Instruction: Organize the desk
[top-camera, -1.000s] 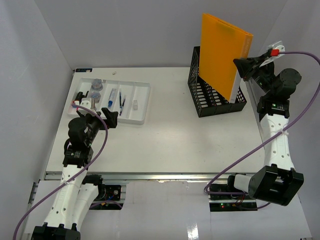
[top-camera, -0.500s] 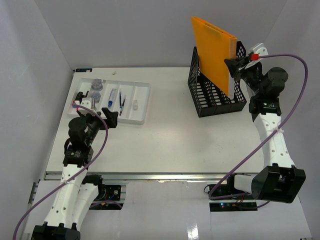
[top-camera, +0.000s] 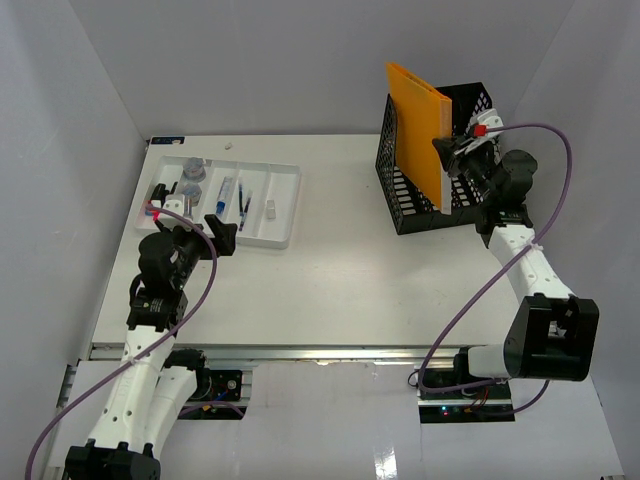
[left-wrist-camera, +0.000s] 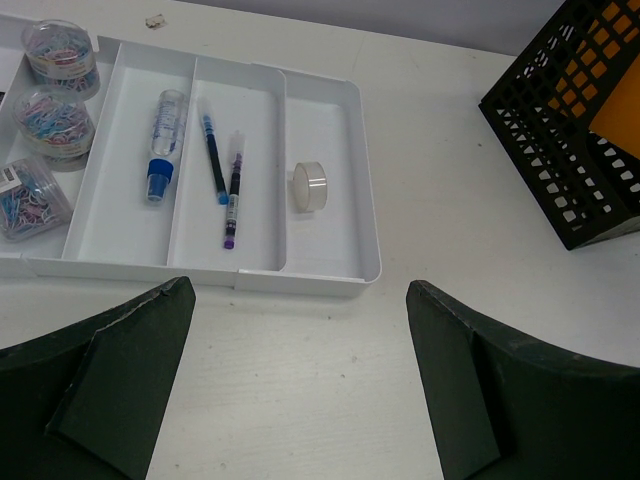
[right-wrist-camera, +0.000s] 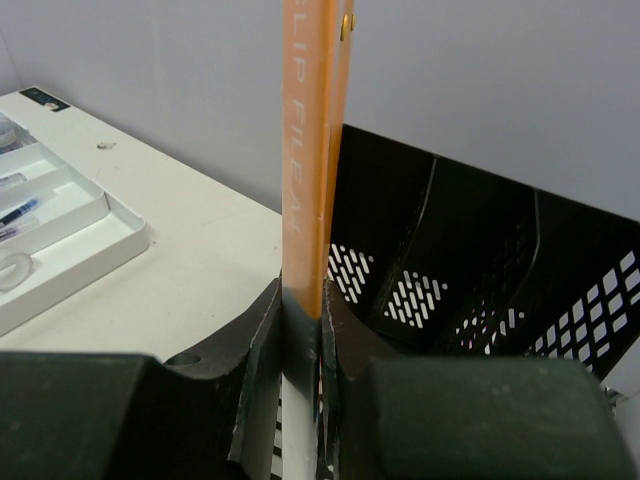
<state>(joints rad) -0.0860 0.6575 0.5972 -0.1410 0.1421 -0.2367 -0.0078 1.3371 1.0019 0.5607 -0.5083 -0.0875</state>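
Clamping the orange folder (top-camera: 412, 125) by its right edge, the right gripper (top-camera: 445, 152) holds it upright at the black file rack (top-camera: 405, 205). The rack stands at the far right of the desk (top-camera: 340, 275), the broad white tabletop that lies under everything, with a metal rail (top-camera: 300, 351) along its near edge by the arm bases.

The top view shows the folder's lower part inside the rack's outline; whether it rests on the rack's floor cannot be told. Only the right wrist view shows the grip close up: both dark fingers are pressed flat against the thin spine, which carries pale printed lettering. Behind it are the rack's curved dividers and slotted mesh walls.

The left wrist view makes the white tray (left-wrist-camera: 320, 283) readable. It is smooth moulded plastic with rounded corners, split into long compartments.
- One compartment holds a clear bottle (left-wrist-camera: 165, 135) with a blue cap.
- The next holds a blue pen (left-wrist-camera: 211, 155) and a purple pen (left-wrist-camera: 232, 190) side by side.
- The rightmost holds a roll of clear tape (left-wrist-camera: 309, 187).
- At the tray's left end sit three clear containers (left-wrist-camera: 55, 110) of coloured paper clips.

The left gripper (left-wrist-camera: 298, 310) hangs over bare desk just on the near side of the tray, its jaws spread wide with nothing between them.
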